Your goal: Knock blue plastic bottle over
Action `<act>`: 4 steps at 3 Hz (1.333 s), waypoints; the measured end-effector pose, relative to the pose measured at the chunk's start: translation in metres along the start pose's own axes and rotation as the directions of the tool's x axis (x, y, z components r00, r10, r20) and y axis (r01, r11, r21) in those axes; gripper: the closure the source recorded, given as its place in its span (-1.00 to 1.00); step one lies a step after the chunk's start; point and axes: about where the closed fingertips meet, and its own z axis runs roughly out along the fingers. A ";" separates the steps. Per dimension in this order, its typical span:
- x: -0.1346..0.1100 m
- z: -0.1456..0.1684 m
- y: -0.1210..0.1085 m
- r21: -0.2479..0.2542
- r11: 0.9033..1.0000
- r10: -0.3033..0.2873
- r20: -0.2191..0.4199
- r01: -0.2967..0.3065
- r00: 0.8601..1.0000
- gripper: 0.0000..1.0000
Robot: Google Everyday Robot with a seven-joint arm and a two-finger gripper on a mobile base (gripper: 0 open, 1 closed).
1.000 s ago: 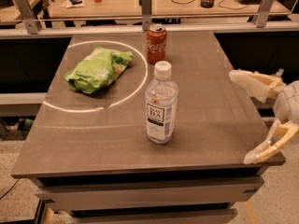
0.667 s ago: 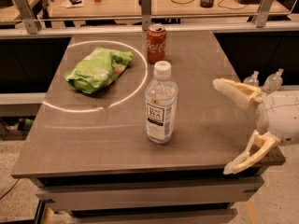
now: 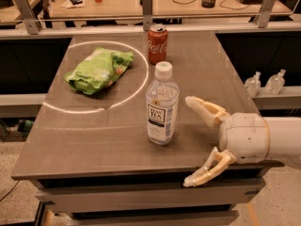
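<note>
The gripper (image 3: 187, 142) hangs over the near corner of the table (image 3: 94, 140), its two cream fingers (image 3: 206, 111) spread wide and holding nothing. Just ahead of the upper fingertip, close but not touching, the blue plastic bottle (image 3: 162, 106) stands upright with its white cap on. Beyond the bottle stands a red Coca-Cola can (image 3: 157, 44), a crumpled green snack bag (image 3: 99, 69) lies farther out across the table, and two small clear pump bottles (image 3: 265, 83) sit on a ledge behind the gripper's wrist
</note>
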 end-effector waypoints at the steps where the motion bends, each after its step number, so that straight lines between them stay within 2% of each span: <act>1: 0.004 0.016 -0.014 0.041 0.999 0.020 0.034 -0.021 0.999 -1.00; 2: -0.002 0.027 -0.028 0.069 0.997 0.036 0.027 -0.038 0.999 -1.00; 3: -0.015 0.040 -0.037 0.065 0.995 0.077 0.016 -0.078 0.997 -1.00; 4: -0.011 0.054 -0.032 0.036 0.988 0.150 -0.028 -0.149 0.988 -1.00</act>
